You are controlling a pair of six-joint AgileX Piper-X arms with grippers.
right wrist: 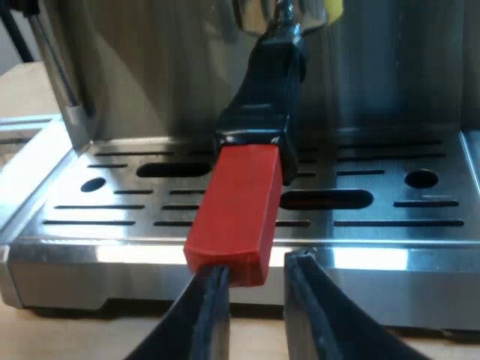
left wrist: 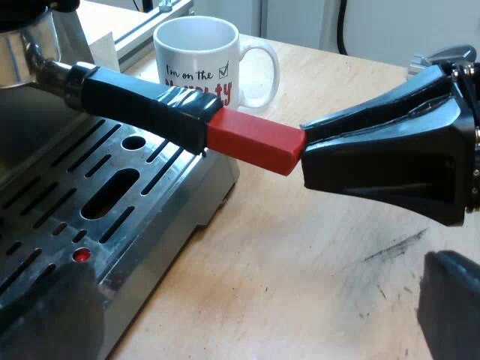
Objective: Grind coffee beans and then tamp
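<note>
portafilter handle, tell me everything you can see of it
The holder is a round metal body locked into the espresso machine at its front. Its handle sticks out over the slotted drip tray. The handle looks like glossy black plastic and ends in a matte red rectangular block. The right gripper sits at that block's end face with its fingers apart, seemingly touching it but not clamped on it. A white mug stands beyond the handle, apart from it.

holder (left wrist: 30, 56): metal, locked into the machine's (right wrist: 150, 75) front
handle (left wrist: 142, 105): black, red end (left wrist: 255, 141), poking out over the grate (right wrist: 390, 214)
</note>
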